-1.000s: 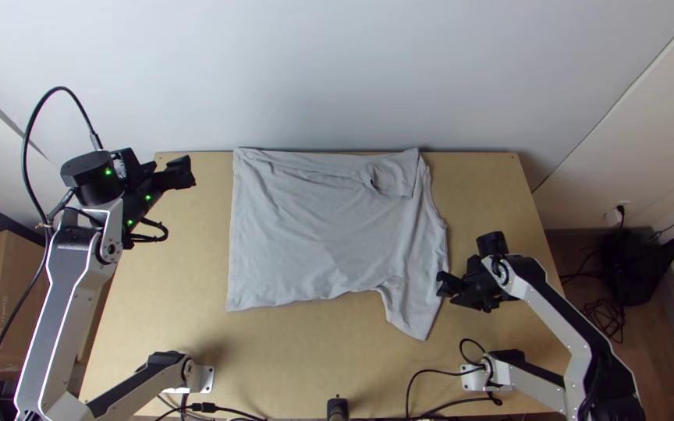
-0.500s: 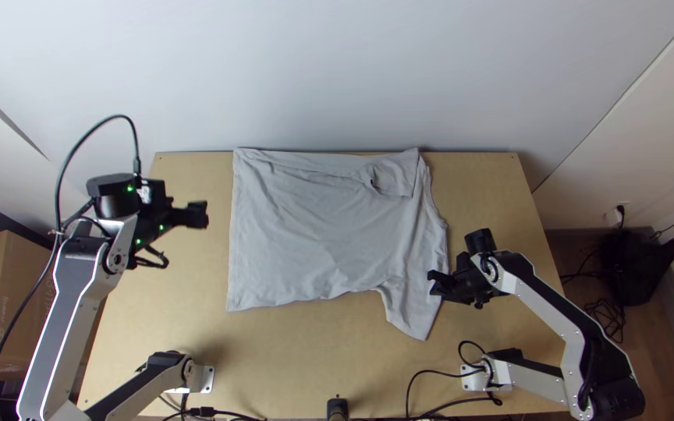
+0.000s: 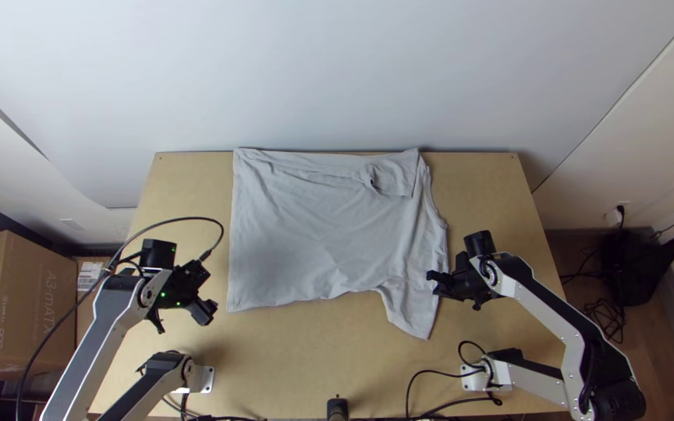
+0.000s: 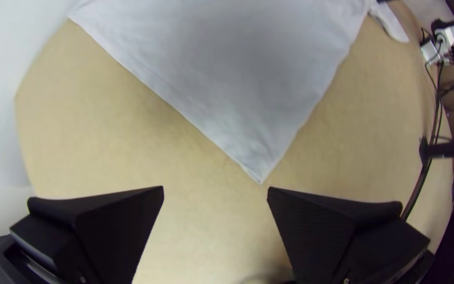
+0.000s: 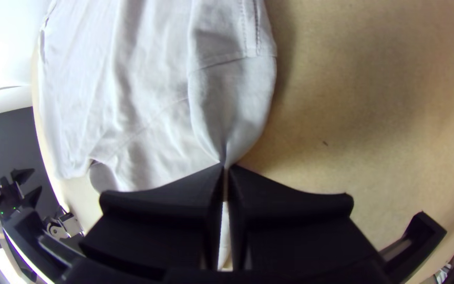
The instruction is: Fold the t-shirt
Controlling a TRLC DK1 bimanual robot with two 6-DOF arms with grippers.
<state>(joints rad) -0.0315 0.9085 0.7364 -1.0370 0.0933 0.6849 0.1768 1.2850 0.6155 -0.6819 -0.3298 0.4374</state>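
Cardboard box (image 3: 21,312) noted at nine o'clock, off the edge of the light wooden table (image 3: 313,351). Left gripper (image 3: 203,310), at about nine o'clock from the table's middle: released and holding nothing, its two flat black fingers (image 4: 116,226) standing wide apart. Relative to it, the T-shirt (image 3: 313,234) lies between one and three o'clock; the shirt's nearest corner sits just beside it at three o'clock, untouched.

The T-shirt, light grey, lies largely spread on the far half of the table, lightly wrinkled. A part folded inward is found at one o'clock on the shirt, and a sleeve (image 3: 413,316) projects at about four o'clock.

Right gripper (image 3: 433,282), at three o'clock from the table's middle: clenched on the T-shirt's edge at about four o'clock on the garment, the fabric gathered to a pinch between the fingertips. Most of the shirt extends from this gripper between nine and twelve o'clock. Cables (image 3: 604,316) recorded on the floor at three o'clock, past the table.
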